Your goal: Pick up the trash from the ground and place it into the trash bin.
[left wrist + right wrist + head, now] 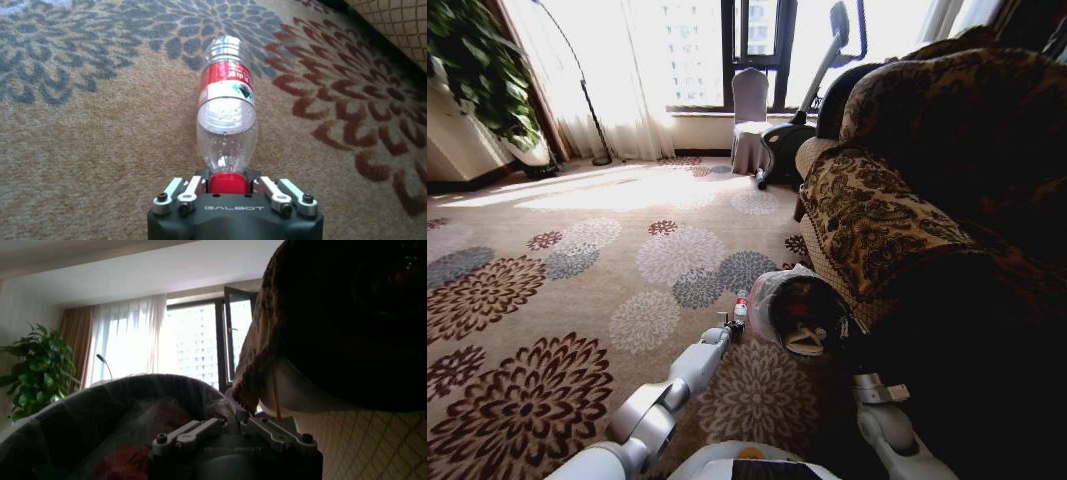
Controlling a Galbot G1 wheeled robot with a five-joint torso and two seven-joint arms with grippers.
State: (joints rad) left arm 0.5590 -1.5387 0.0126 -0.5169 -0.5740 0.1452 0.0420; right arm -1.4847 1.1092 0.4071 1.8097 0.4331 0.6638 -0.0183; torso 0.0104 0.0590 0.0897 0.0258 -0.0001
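left gripper [230, 186] fingers pinch one bottle's [227, 117] red cap beside one bin [799, 312].

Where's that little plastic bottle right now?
In the head view the bottle is at the left gripper, gripped by its red cap, just left of the bin.

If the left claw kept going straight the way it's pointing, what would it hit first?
Nothing new at once: the left claw is shut on the bottle by its red cap, so the bottle leads. Beyond lies carpet; depth is unclear.
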